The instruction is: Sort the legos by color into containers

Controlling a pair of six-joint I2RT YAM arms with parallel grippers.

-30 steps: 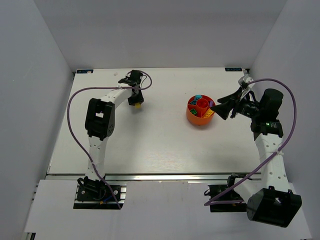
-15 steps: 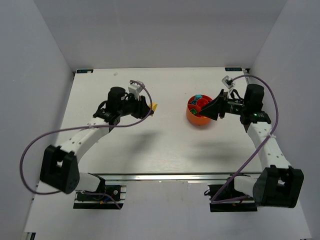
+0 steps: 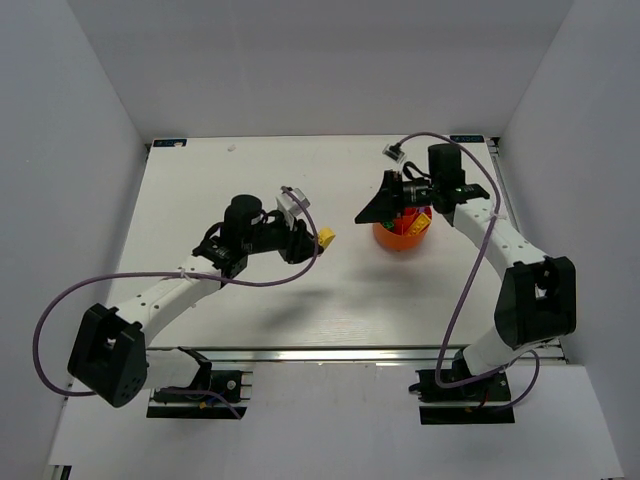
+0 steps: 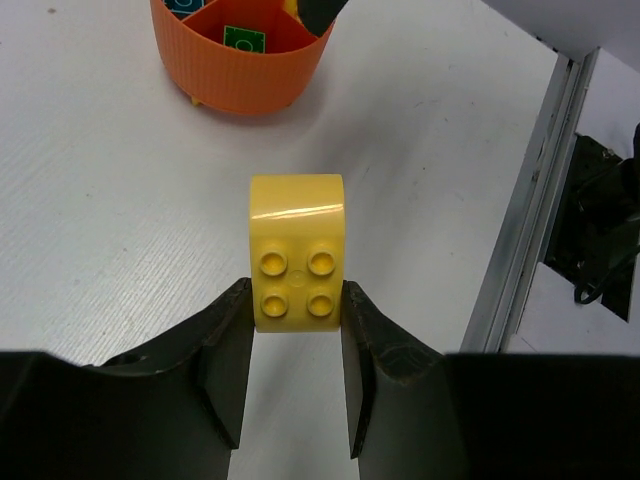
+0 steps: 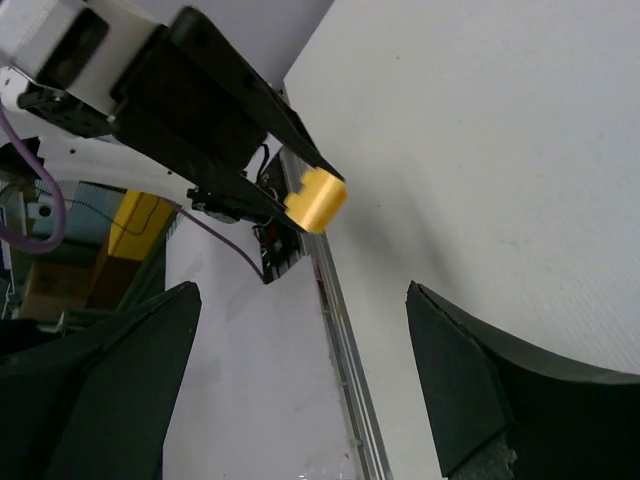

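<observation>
Left of tabletop centre: left gripper [image 4: 296,296] pinched narrow on one yellow brick [image 4: 296,250], studs facing wrist camera. Just right: right gripper [image 3: 372,208] spread wide, empty, hovering at bowl's left rim. One orange bowl [image 3: 400,242] right of centre; green, teal and yellow bricks inside, count unclear. Advice: carry brick over yellow section, release low; right arm probably needs to take it from the left first.

The brick [image 4: 296,250] is yellow, the bowl [image 4: 240,82] orange, the table [image 4: 100,230] white.

Bright even light, soft shadows, sharp
</observation>
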